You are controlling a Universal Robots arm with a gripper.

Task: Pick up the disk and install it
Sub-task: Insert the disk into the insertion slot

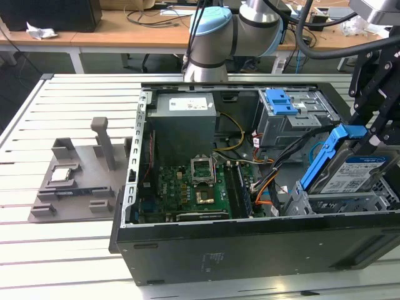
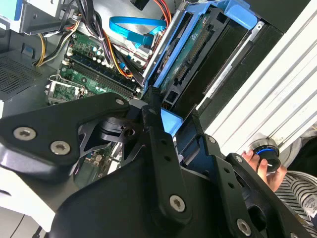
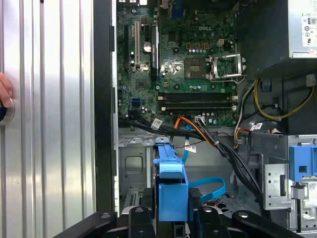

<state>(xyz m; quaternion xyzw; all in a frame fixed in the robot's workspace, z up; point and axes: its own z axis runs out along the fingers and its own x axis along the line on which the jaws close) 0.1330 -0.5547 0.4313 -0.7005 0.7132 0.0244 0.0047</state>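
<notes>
The disk [image 1: 353, 175], a silver drive with a white-and-blue label in a blue plastic caddy, stands tilted at the exterior view's right. Its lower end rests in the metal drive cage [image 1: 300, 203] at the front corner of the open computer case [image 1: 250, 250]. My gripper [image 1: 370, 140] is shut on the caddy's raised end. In both wrist views the black fingers [image 3: 198, 214] flank the blue caddy [image 3: 171, 191]. The second wrist view shows my gripper [image 2: 171, 119] on the caddy, with the disk's green underside [image 2: 198, 49] beyond it.
Inside the case lie the motherboard [image 1: 187, 187], the power supply [image 1: 184, 119], loose cables [image 3: 198, 131] and an upper bay with a blue latch [image 1: 281, 100]. A grey fixture [image 1: 75, 181] holding a small chip sits at the exterior view's left. A person's hand [image 2: 262, 166] rests on a knob beside the case.
</notes>
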